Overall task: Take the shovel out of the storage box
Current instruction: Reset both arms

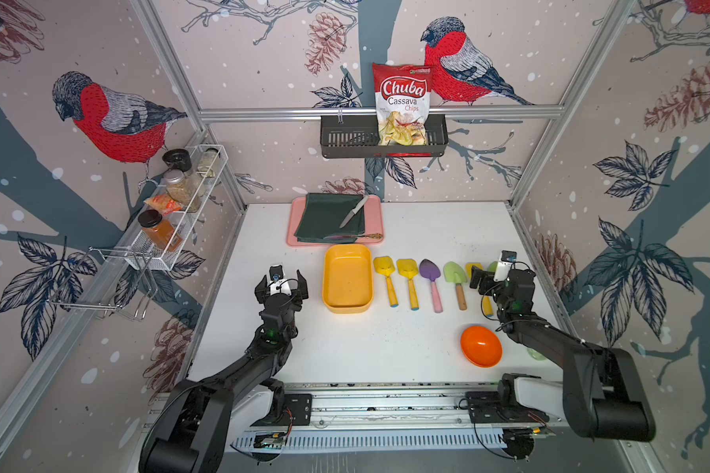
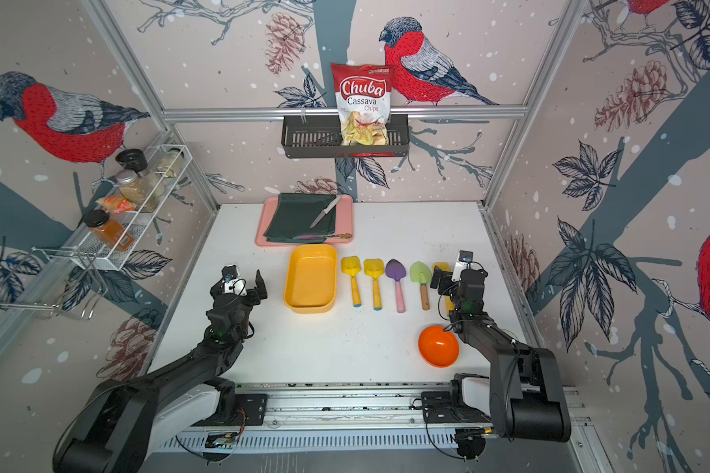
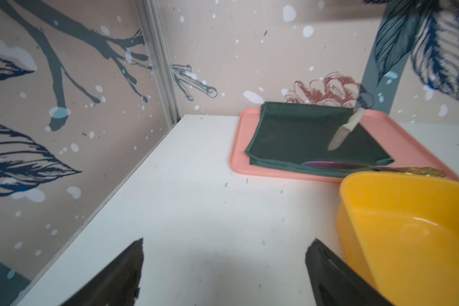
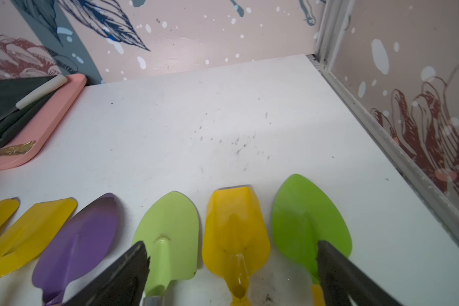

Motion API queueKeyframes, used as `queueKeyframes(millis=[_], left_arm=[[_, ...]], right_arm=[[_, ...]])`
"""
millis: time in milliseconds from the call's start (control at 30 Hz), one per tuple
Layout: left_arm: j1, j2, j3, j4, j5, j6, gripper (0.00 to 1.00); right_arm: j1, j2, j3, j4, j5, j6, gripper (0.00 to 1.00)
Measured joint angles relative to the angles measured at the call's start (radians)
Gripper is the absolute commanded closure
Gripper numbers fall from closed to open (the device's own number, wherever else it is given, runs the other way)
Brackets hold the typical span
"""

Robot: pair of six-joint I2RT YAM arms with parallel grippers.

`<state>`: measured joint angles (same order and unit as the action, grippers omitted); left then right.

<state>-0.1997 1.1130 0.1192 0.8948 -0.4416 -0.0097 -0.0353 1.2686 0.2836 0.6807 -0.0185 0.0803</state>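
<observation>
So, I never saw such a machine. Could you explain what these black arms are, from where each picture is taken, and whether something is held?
These are two robot arms. Two pictures look down from above on the whole scene; the other two come from a camera on each wrist. The left gripper and right gripper both stand open and hold nothing. On the white table lie an empty yellow storage box, six toy shovels in a row beside it, an orange bowl, and a pink tray carrying a cloth and a white knife.
</observation>
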Motion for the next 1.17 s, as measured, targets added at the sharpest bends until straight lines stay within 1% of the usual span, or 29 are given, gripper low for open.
queueKeyframes(millis=[100,167,200,300,333,400,467,500,533,633,733,1167], left_arm=[[0.079,0.117,-0.013,0.114,0.045,0.002,0.04],[0.126,0.195,-0.01,0.208,0.116,0.002,0.04],[0.142,0.231,-0.002,0.238,0.135,-0.002,0.04],[0.175,0.402,0.005,0.394,0.188,-0.016,0.04],[0.177,0.421,0.005,0.393,0.206,-0.017,0.04],[0.177,0.395,0.031,0.372,0.238,-0.017,0.04],[0.178,0.42,0.066,0.43,0.258,-0.016,0.03],[0.178,0.425,0.079,0.413,0.261,-0.016,0.04],[0.179,0.421,0.105,0.362,0.272,-0.016,0.04],[0.179,0.427,0.124,0.367,0.293,-0.015,0.04],[0.179,0.42,0.131,0.317,0.307,-0.012,0.04],[0.179,0.416,0.134,0.294,0.314,-0.01,0.03]], right_arm=[[-0.023,0.03,-0.041,0.104,0.006,0.028,0.0],[-0.03,0.047,-0.059,0.216,0.006,0.027,0.0],[-0.031,0.063,-0.072,0.27,0.006,0.029,0.0],[-0.032,0.148,-0.116,0.399,0.011,0.031,0.01],[-0.03,0.182,-0.119,0.434,0.011,0.031,0.01],[-0.023,0.213,-0.093,0.438,0.017,0.031,0.01],[0.005,0.22,-0.015,0.402,0.048,0.029,0.01],[0.018,0.221,-0.003,0.421,0.053,0.027,0.0],[0.028,0.222,-0.007,0.443,0.061,0.026,0.0],[0.028,0.226,-0.011,0.409,0.102,0.024,0.0],[0.031,0.225,-0.009,0.409,0.112,0.023,0.0],[0.034,0.229,-0.012,0.411,0.131,0.023,0.0]])
